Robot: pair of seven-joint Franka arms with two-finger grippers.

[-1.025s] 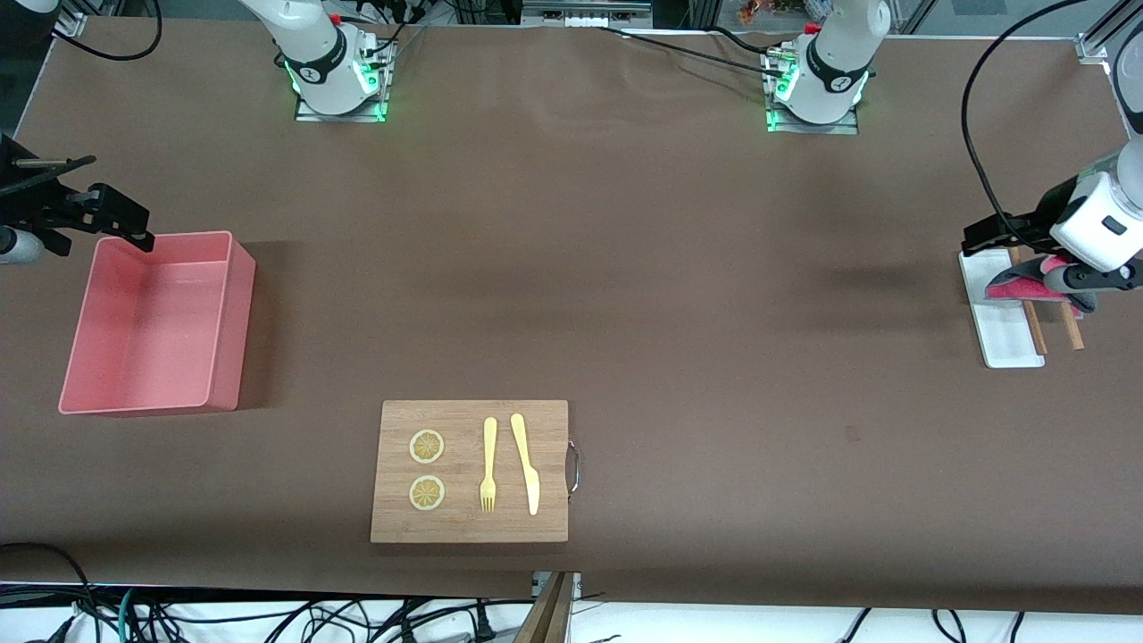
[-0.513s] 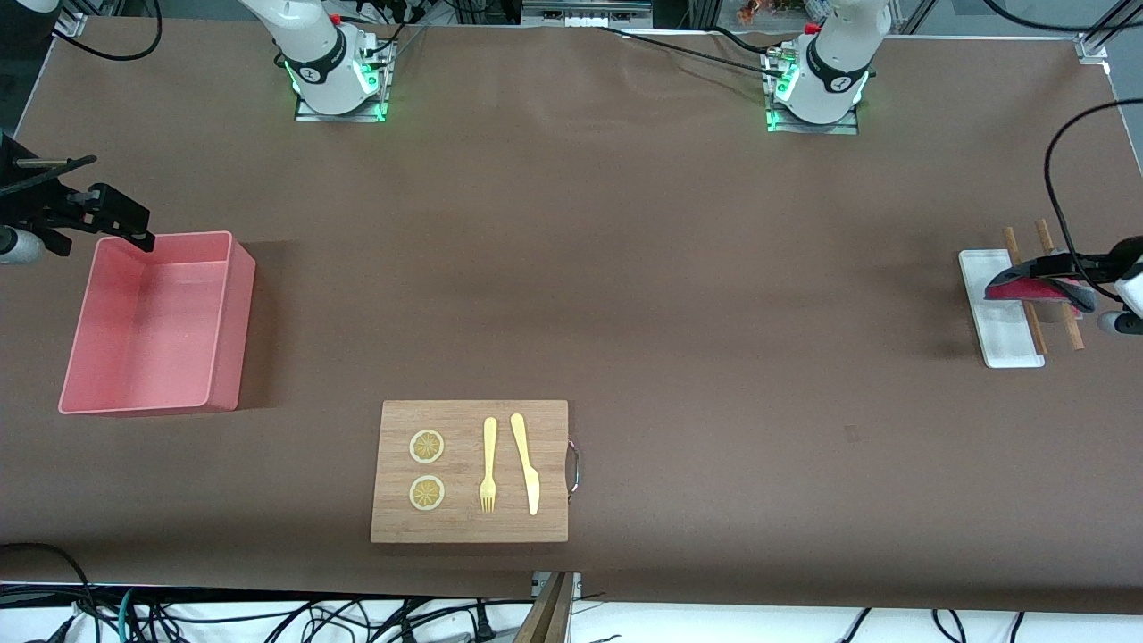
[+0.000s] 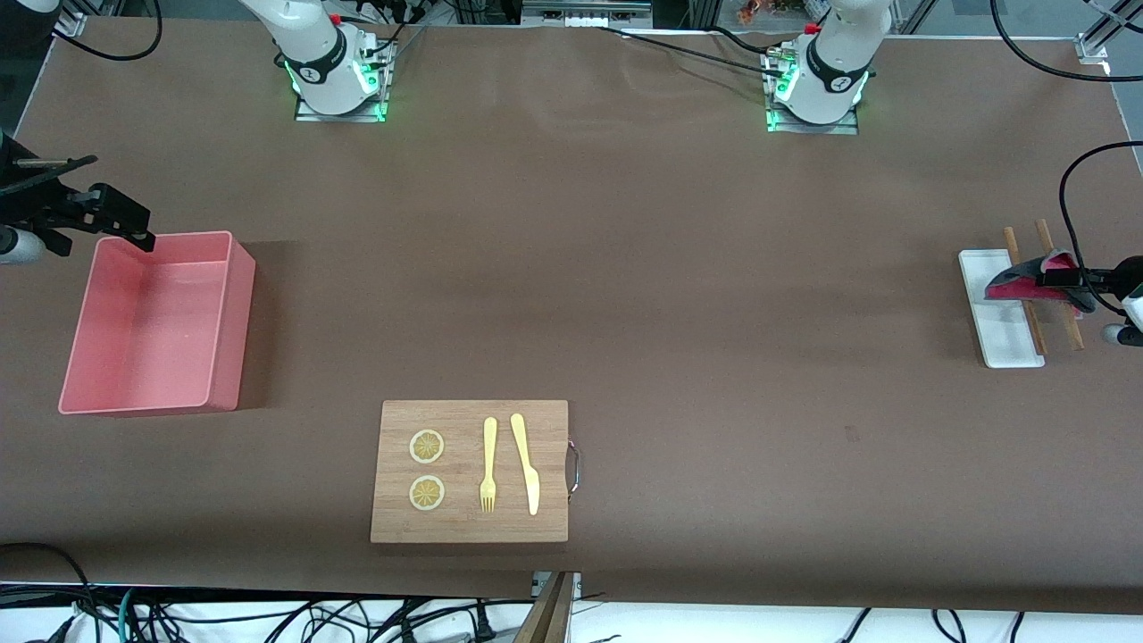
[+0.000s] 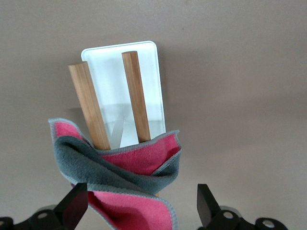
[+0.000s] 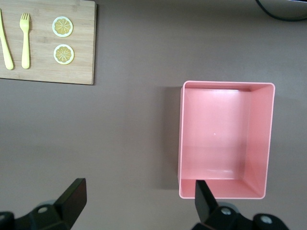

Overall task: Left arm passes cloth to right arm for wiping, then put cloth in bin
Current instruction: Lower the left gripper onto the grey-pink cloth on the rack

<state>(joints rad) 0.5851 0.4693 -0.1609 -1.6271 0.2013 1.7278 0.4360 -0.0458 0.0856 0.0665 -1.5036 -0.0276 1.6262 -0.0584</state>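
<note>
The cloth (image 3: 1018, 288), magenta-pink with a dark grey face and rim, lies crumpled over two wooden rods (image 3: 1012, 239) on a flat white tray (image 3: 1005, 344) at the left arm's end of the table. My left gripper (image 3: 1072, 279) is open at the cloth's end. In the left wrist view the gripper (image 4: 141, 211) has its fingers wide apart on either side of the cloth (image 4: 129, 191). My right gripper (image 3: 89, 192) waits open and empty above the table beside the salmon-pink bin (image 3: 230, 330). The right wrist view shows the gripper (image 5: 139, 201) and the bin's rim (image 5: 181, 139).
A wooden cutting board (image 3: 554, 429) with a metal handle lies near the front edge. It bears two lemon slices, a yellow fork (image 3: 488, 464) and a yellow knife (image 3: 527, 464). The board also shows in the right wrist view (image 5: 43, 72).
My left arm has come down to the cloth at the table's end, its gripper still open. The cloth stays on the rods, one pink corner now standing up. The right arm has not moved.
</note>
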